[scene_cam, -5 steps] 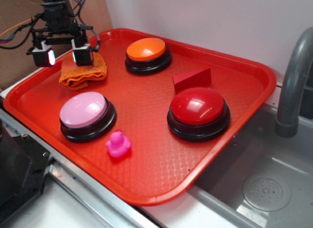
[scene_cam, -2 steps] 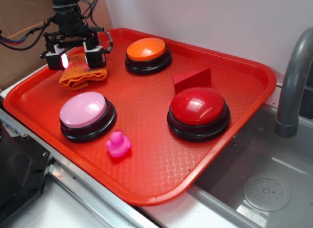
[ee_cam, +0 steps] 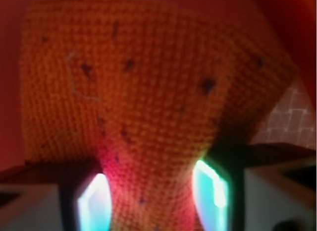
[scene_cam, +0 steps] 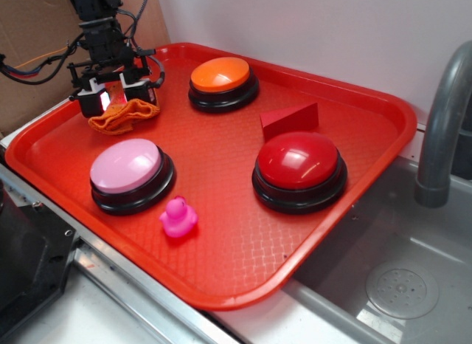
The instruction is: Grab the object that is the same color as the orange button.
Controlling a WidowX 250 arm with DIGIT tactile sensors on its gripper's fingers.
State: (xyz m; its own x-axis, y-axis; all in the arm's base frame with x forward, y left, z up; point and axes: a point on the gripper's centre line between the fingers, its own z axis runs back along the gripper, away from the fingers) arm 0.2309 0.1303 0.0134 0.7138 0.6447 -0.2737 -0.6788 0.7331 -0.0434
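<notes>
Orange cloth (scene_cam: 122, 115) lies bunched near the tray's (scene_cam: 221, 285) far left corner, pinched between the narrowed fingers of the gripper (scene_cam: 116, 99), which matches the orange button (scene_cam: 220, 74); the grasp looks made, so next comes a straight lift

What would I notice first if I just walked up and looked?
Probably the three big round buttons on the red tray: the orange button at the back, a pink button in front on the left, a red button on the right. Next, the gripper at the tray's back left corner, pinching the orange cloth between its fingers. A little pink duck sits near the front edge.
</notes>
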